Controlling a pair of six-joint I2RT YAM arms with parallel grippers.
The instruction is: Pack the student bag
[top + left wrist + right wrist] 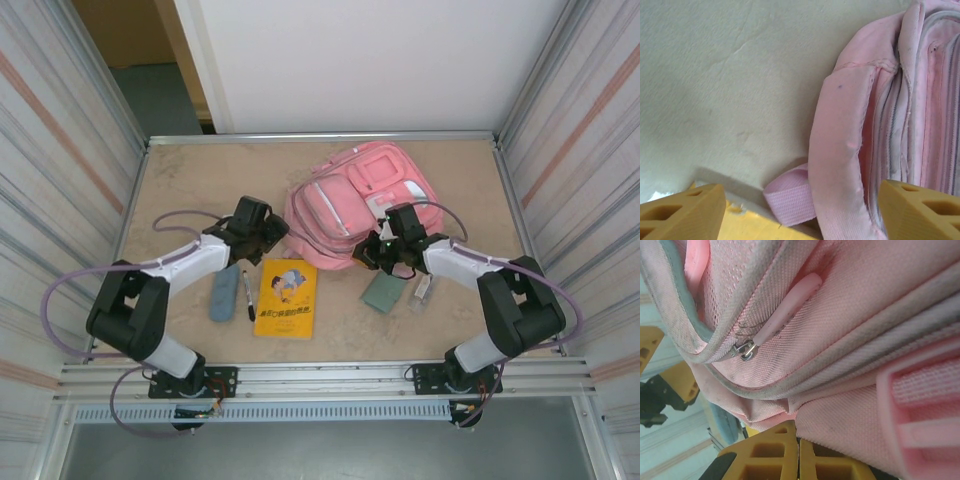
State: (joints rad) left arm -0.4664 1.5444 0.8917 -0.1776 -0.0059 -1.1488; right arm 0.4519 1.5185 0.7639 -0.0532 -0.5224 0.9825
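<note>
The student bag (pixel 350 195) is a large pink backpack lying flat at the back middle of the table. My left gripper (pixel 266 236) is at its left edge, open. In the left wrist view the bag's side seam (pixel 840 150) and a pink strap loop (pixel 790 197) lie between the fingers (pixel 682 212), which stand wide apart. My right gripper (pixel 374 251) is at the bag's near edge, shut, with a fold of pink fabric (pixel 790 407) puckered at its fingertips (pixel 770 452). A metal zip slider (pixel 745 350) with a pink pull sits above them.
A yellow book (pixel 285 298) lies in front of the bag, with a black marker (pixel 247 295) and a grey-blue pouch (pixel 224 293) to its left. A grey-green card (pixel 383 292) and a small pale item (pixel 422 290) lie under the right arm. Metal walls enclose the table.
</note>
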